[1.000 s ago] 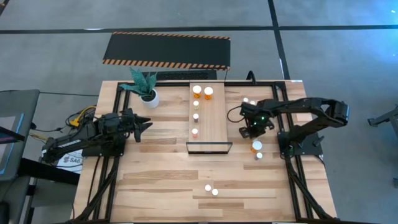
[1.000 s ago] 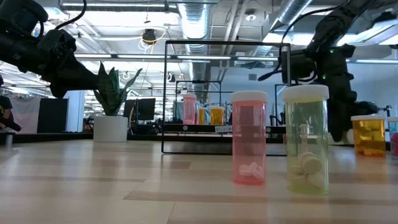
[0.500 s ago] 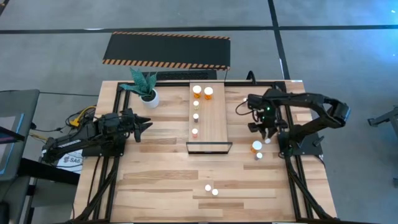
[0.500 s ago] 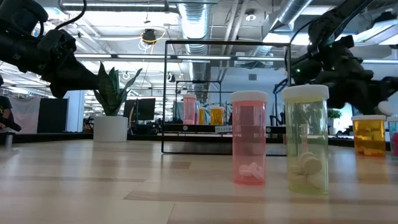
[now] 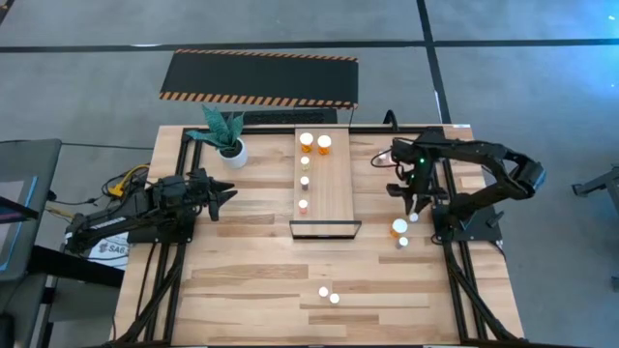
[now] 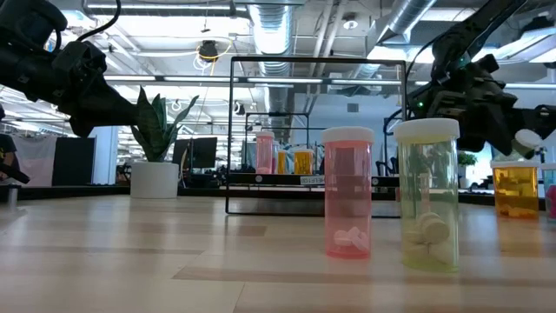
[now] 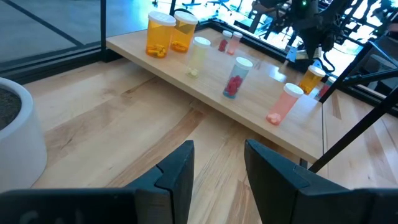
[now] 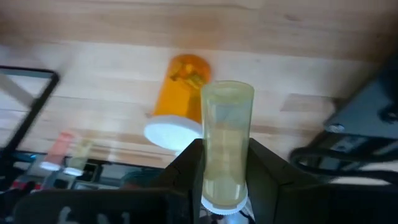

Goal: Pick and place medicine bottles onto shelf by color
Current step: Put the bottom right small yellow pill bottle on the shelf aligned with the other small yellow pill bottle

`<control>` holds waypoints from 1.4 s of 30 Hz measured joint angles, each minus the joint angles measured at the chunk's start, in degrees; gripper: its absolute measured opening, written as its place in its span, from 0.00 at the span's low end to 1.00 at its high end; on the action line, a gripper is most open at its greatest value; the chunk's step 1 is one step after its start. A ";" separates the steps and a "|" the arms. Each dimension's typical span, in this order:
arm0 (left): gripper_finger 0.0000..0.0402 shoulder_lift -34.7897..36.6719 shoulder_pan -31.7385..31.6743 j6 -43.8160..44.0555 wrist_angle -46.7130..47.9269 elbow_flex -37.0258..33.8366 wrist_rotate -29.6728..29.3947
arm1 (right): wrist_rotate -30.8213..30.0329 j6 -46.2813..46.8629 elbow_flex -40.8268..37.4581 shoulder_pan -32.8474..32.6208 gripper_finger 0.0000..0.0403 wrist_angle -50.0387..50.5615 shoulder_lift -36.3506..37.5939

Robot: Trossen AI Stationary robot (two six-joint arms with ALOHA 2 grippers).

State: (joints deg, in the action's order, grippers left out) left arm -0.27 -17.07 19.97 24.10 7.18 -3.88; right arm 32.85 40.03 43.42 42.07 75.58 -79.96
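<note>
Gripping one yellowish bottle (image 8: 226, 140), right gripper (image 8: 224, 180) hovers; five bottles stand on shelf (image 5: 334, 188).

- i see bare shelf (image 5: 337, 188) board along its right edge; bottles line its left edge.
- an orange bottle (image 5: 398, 228) stands on the table just below my right gripper (image 5: 413, 210).
- the plant pot (image 5: 233, 152) blocks the far left corner.

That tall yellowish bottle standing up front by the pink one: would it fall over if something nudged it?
Probably yes. The yellowish bottle is tall and narrow on a small base, so a nudge near its white cap would likely tip it. It looks only about a third full, so probably light, and being round it may roll afterwards, perhaps into the pink bottle.
</note>
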 joint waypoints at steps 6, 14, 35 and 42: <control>0.32 0.02 -0.01 0.00 0.00 0.02 0.00 | 3.28 -0.90 0.00 -0.83 0.27 -5.12 0.00; 0.32 0.00 0.00 0.00 0.01 0.00 0.01 | 10.21 -0.84 0.00 -0.78 0.31 -8.62 0.00; 0.32 0.00 0.01 0.00 0.02 0.01 0.00 | 13.75 -1.74 -0.02 -9.85 0.28 -21.92 0.04; 0.32 0.00 -0.01 0.00 0.00 0.00 0.00 | 7.50 6.19 -0.02 -11.53 0.20 -24.85 0.04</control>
State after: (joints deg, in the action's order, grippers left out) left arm -0.27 -17.08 19.97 24.10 7.18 -3.88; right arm 40.35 46.22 43.40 30.54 50.74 -79.92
